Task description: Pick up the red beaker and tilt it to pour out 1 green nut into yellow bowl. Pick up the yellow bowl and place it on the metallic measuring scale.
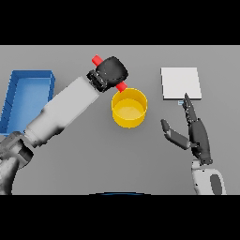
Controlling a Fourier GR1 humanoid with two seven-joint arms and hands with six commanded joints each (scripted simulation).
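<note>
**Table inventory: beaker held tilted at the bowl's rim**

Items counted on the grey table [93, 159]: one red beaker, one yellow bowl, one metallic measuring scale, one blue tray. Hands: two.

- Red beaker [97, 60]: one. Held off the table in the left hand, lying at a slant toward the far edge of the table. Only its two ends show, one red end above the hand and one below it; the lower end [121, 86] sits at the far-left rim of the bowl. Its contents cannot be seen.
- Yellow bowl [129, 108]: one. Upright near the middle of the table, mouth up. No nut can be made out inside it.
- Metallic measuring scale [181, 83]: one. A pale square plate toward the far right of the table, well apart from the bowl, nothing on it.
- Blue tray [28, 96]: one. At the left edge of the table, open side up.
- Left hand [111, 71]: fingers curled tightly round the beaker's middle, hiding most of it.
- Right hand [194, 133]: toward the right side of the table, near the scale's near edge. Fingers straight and extended toward the scale, thumb spread out to the side; it holds nothing.
</note>
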